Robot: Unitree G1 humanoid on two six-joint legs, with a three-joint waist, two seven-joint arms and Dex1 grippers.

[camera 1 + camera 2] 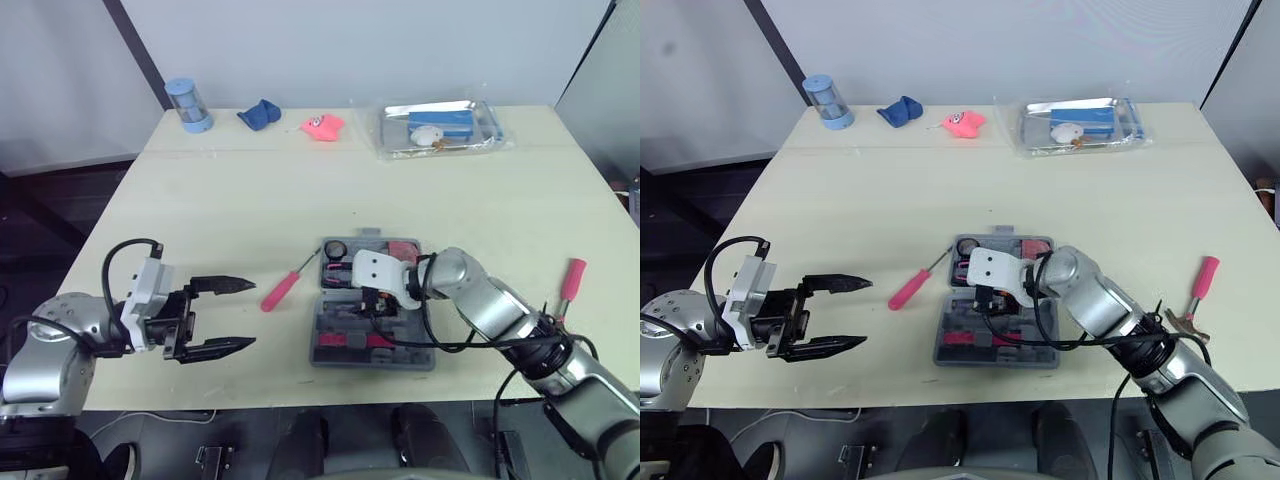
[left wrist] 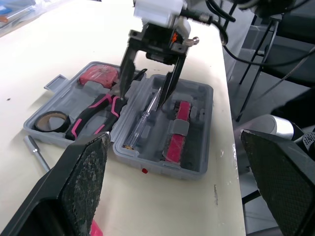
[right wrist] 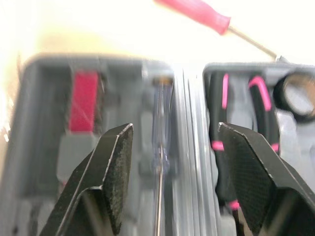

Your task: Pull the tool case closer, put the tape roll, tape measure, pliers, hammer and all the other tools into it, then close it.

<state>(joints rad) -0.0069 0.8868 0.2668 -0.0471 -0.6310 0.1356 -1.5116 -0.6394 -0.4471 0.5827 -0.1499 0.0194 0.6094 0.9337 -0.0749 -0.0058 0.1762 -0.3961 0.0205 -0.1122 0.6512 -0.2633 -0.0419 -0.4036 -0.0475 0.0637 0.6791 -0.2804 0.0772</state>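
The grey tool case (image 1: 418,358) lies open near the table's front edge. Its far half holds a tape roll (image 1: 333,248), a red tape measure (image 1: 403,248) and black-and-pink pliers (image 2: 93,115). A clear-handled screwdriver (image 3: 161,147) and a red tool (image 2: 174,135) lie in the near half. My right gripper (image 1: 374,305) hangs open just above the case, its fingers on either side of the clear screwdriver. A pink screwdriver (image 1: 283,288) rests on the table left of the case. A pink-handled hammer (image 1: 572,278) lies far right. Left of the case, my left gripper (image 1: 253,313) is open and holds nothing.
Along the table's back edge stand a blue cylinder (image 1: 188,105), a blue cloth (image 1: 260,115), a pink object (image 1: 322,125) and a clear plastic pack (image 1: 440,127). The table's front edge (image 1: 300,400) runs close below the case.
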